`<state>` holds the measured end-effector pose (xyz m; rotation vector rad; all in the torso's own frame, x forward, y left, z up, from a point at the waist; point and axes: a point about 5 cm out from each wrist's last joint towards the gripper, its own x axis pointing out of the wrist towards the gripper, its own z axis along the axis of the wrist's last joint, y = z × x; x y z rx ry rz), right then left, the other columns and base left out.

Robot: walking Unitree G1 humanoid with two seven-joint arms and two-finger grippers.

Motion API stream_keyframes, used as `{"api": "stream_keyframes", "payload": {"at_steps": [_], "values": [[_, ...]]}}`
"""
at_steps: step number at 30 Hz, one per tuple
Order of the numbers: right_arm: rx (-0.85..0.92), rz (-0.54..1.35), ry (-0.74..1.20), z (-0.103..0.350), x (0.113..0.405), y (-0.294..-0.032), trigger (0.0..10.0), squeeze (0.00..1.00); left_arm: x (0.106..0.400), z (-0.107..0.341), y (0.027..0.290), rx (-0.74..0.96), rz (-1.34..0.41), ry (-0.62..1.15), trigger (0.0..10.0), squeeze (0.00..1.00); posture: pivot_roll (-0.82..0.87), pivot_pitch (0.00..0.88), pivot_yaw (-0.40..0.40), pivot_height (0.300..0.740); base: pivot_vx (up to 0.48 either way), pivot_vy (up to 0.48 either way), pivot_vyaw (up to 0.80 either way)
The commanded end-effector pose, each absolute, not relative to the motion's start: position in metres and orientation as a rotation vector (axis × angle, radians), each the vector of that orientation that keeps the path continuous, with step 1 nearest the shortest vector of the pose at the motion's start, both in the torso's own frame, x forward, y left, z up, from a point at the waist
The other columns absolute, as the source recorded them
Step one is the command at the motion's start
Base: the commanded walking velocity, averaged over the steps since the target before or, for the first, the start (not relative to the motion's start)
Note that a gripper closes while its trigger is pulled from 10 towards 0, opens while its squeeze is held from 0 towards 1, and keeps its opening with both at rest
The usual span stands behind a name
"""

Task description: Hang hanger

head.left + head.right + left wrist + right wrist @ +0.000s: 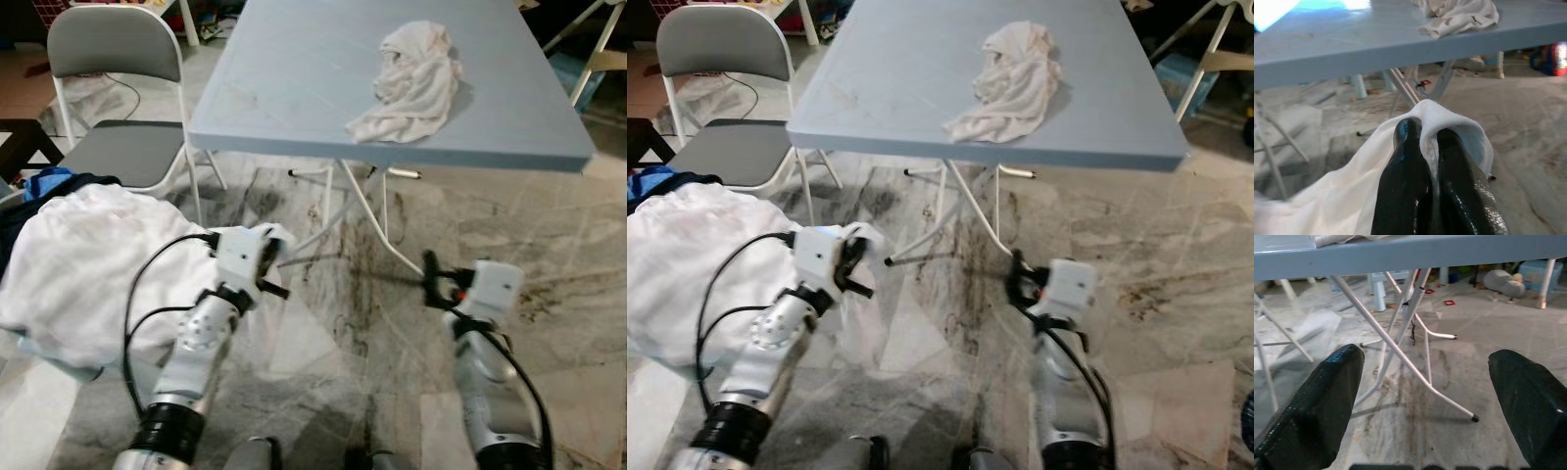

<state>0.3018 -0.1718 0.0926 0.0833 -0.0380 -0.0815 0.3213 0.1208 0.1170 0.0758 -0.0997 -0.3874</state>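
the left end effector [1432, 147] is clamped on a fold of the white garment [88, 264] heaped beside the grey folding chair [118, 98], its fingers pinched together with cloth between them. the right end effector [1425, 396] hovers high over the marble floor [549, 245], fingers spread wide apart and holding nothing. a crumpled white cloth [411, 78] lies near the middle of the front edge of the blue table [294, 88]. no hanger or rail can be made out, so the task looks barely begun: cloth gripped, hanging all left.
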Motion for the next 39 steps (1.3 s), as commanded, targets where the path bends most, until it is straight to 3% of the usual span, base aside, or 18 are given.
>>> {"api": "stream_keyframes", "payload": {"at_steps": [1,28,39], "values": [[0.072,-0.110,-0.031,0.090,0.299,-0.180,10.0,0.00,0.321,0.118,0.112,0.073,-0.413,-0.107,10.0,0.00,0.10,0.198,0.046,0.740,0.000,-0.296,0.00],[0.062,-0.093,-0.028,0.092,0.299,-0.182,10.0,0.00,0.330,0.111,0.122,0.167,-0.479,-0.036,10.0,0.00,0.08,0.202,0.033,0.740,0.000,-0.050,0.00],[0.050,-0.079,-0.038,0.096,0.301,-0.182,10.0,0.00,0.327,0.100,0.118,0.117,-0.478,0.011,10.0,0.00,0.06,0.214,0.031,0.740,0.000,0.000,-0.72]]}}
